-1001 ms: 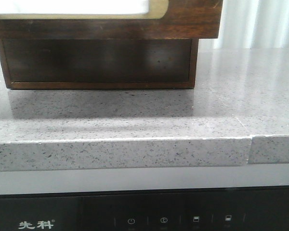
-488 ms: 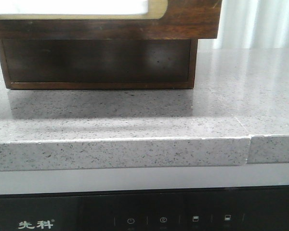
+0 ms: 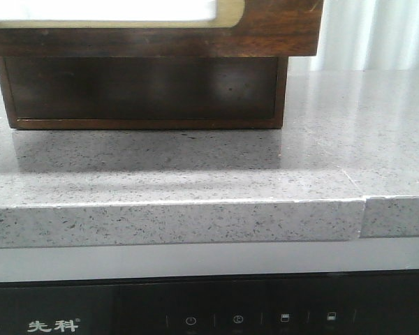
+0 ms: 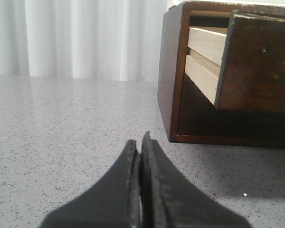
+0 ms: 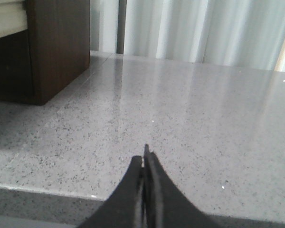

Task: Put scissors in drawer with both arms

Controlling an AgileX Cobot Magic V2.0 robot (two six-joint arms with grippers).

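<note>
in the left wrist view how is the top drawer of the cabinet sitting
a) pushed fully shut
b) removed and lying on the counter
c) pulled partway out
c: the drawer stands forward of the cabinet, with its pale wooden side exposed between its front and the cabinet frame.

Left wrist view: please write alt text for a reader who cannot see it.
The left claw, shut and empty, hangs low over a grey speckled counter. Beyond it, to one side, a dark wooden cabinet stands with its drawer pulled partly out, pale side boards showing. White curtains fill the background; no scissors are visible.
</note>
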